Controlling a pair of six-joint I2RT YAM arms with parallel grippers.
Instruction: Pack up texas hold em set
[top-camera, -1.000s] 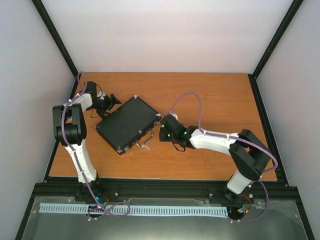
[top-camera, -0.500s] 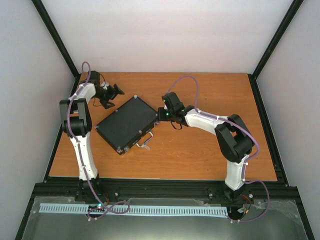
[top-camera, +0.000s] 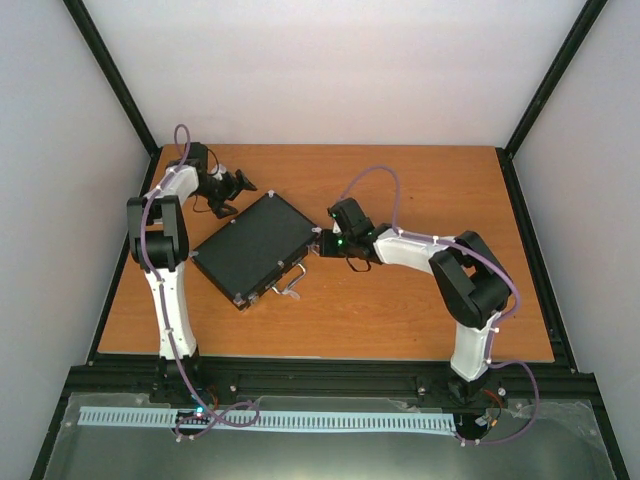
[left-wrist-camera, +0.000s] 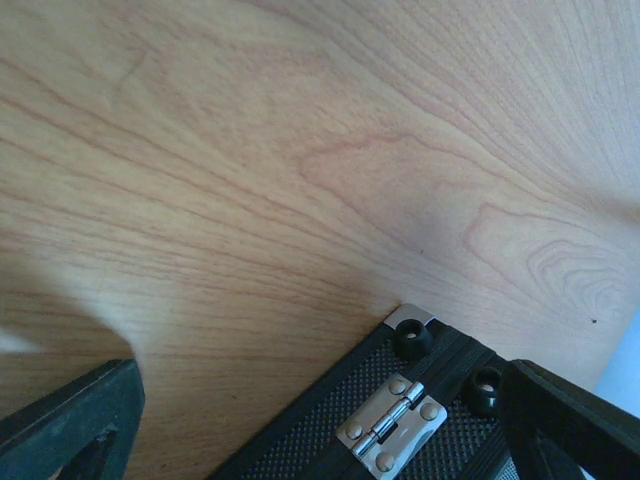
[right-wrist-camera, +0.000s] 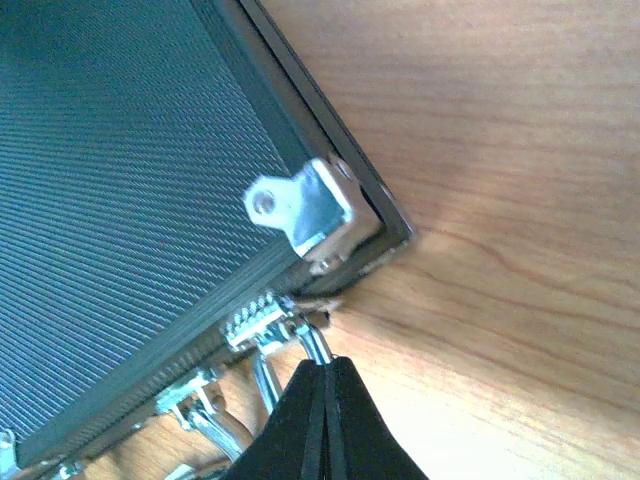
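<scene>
- Case (top-camera: 255, 248) lies shut and flat on the surface (top-camera: 430, 300), set diagonally, left of centre, handle (top-camera: 290, 285) on its near side. It sits where it did a second ago.
- No chips, cards or dice are out anywhere (presumably all inside).
- Left hand (top-camera: 240, 186) has pulled back from the case's far-left edge and now hangs off the far corner, clear of it. Its fingers (left-wrist-camera: 70, 420) are spread wide with nothing between them; the wrist view shows a hinge (left-wrist-camera: 392, 425) on the case's back edge below.
- Right hand (top-camera: 322, 243) has shifted sideways and a little lower, and is now at the case's right corner. Its fingertips (right-wrist-camera: 325, 400) are pressed together, gripping nothing, the tip right at a latch (right-wrist-camera: 262, 325) beside the silver corner plate (right-wrist-camera: 310, 210).
- My read: the packing is essentially done, and only the fastening is left. I cannot tell whether that latch is snapped home.
</scene>
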